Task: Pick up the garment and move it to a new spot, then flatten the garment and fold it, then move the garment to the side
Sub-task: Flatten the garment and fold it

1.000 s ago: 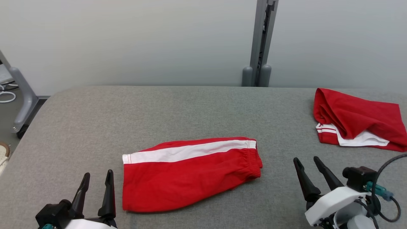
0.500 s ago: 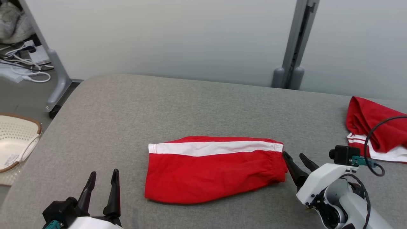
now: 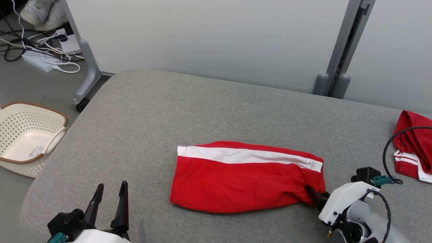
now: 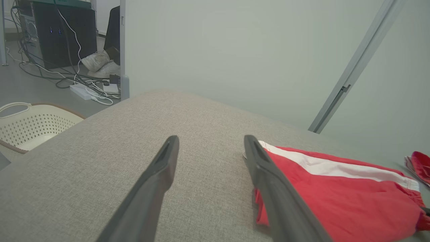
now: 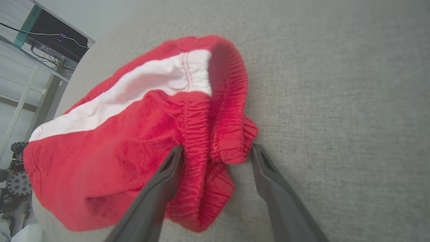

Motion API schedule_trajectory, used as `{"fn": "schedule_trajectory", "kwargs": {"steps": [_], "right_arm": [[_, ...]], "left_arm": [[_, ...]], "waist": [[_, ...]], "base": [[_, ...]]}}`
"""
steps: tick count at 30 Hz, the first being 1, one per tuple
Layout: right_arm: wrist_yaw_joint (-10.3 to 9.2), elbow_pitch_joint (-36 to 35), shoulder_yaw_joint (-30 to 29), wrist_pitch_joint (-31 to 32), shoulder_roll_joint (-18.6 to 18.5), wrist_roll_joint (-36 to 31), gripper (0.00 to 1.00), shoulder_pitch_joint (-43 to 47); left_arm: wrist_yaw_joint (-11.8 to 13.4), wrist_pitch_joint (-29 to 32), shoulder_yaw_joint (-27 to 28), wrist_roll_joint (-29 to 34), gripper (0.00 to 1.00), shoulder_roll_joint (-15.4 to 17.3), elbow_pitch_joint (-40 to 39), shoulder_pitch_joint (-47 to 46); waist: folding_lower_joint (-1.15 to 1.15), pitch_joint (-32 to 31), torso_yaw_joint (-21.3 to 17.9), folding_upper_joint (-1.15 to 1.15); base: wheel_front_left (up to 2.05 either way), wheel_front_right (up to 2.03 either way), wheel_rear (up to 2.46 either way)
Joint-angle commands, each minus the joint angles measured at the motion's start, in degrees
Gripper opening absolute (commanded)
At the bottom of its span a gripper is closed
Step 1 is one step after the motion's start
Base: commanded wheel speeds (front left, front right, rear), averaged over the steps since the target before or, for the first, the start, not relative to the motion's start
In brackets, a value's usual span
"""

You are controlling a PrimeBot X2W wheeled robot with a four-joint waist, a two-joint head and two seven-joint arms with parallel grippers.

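Right gripper [image 5: 216,148] wide open, straddling waistband [image 5: 231,111] of the shorts [image 5: 111,141], holding nothing; sink deeper before closing to catch both layers, though depth's hard to judge.

The left gripper [image 4: 211,137], fingers apart, points across the grey table [image 4: 100,168] beside the red shorts [image 4: 336,201].

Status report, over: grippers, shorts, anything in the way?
Left gripper open, beside shorts, not touching. Right gripper open, straddling the waistband. Shorts folded flat. Second red garment far right, apart.
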Motion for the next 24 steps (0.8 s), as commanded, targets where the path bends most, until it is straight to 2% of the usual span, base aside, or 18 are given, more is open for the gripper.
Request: {"fn": "schedule_trajectory", "kwargs": {"steps": [1,8,13,14,15,16,17,18,24], "right_arm": [[0.03,0.75,-0.16,0.3,-0.1,0.7,1.0,-0.55],[0.02,5.22,-0.6,1.22,1.65,3.17,1.0,-0.89],[0.02,4.97,-0.95,1.05,3.04,5.75,1.0,-1.15],[0.02,4.9,-0.9,0.78,3.13,6.07,0.91,-1.24],[0.02,4.57,-0.74,0.36,3.25,6.36,0.45,-1.35],[0.02,4.2,-0.8,-0.28,3.34,6.71,0.29,-1.4],[0.03,3.84,-0.8,-0.85,3.31,6.98,0.03,-1.44],[0.03,3.59,-0.69,-1.24,3.28,7.15,0.0,-1.46],[0.04,2.15,0.2,-4.94,2.09,8.04,0.0,-1.19]], "left_arm": [[-0.33,-0.03,0.13,0.1,1.0,0.23,0.03,-0.87],[-0.39,-0.03,-0.2,-0.14,1.0,0.42,1.0,-1.19],[-0.49,-0.03,-0.64,-0.43,1.0,0.75,1.38,-1.57],[-0.5,-0.03,-0.79,-0.49,1.0,0.78,1.5,-1.68],[-0.52,-0.03,-0.9,-0.58,1.0,0.86,1.6,-1.76],[-0.53,-0.03,-0.96,-0.69,1.0,0.99,1.71,-1.79],[-0.54,-0.03,-1.01,-0.74,1.0,1.15,1.8,-1.74],[-0.55,-0.03,-1.04,-0.75,1.0,1.3,1.91,-1.64],[-0.57,-0.03,-1.07,-0.96,1.0,1.55,2.4,-1.77]], "waist": [[0.0,-0.03,0.13,0.0],[0.0,0.22,0.41,0.0],[0.0,0.62,0.83,0.0],[0.0,0.69,0.99,0.0],[0.0,0.74,1.15,0.0],[0.0,0.78,1.32,0.0],[0.0,0.8,1.49,0.0],[0.0,0.81,1.65,0.0],[0.0,0.52,1.92,0.0]], "base": [[0.0,0.0,0.0],[0.0,0.0,0.0],[0.0,0.0,0.0],[0.0,0.0,0.0],[0.0,0.0,0.0],[0.0,0.0,0.0],[0.0,0.0,0.0],[0.0,0.0,0.0],[0.0,0.0,0.0]]}}
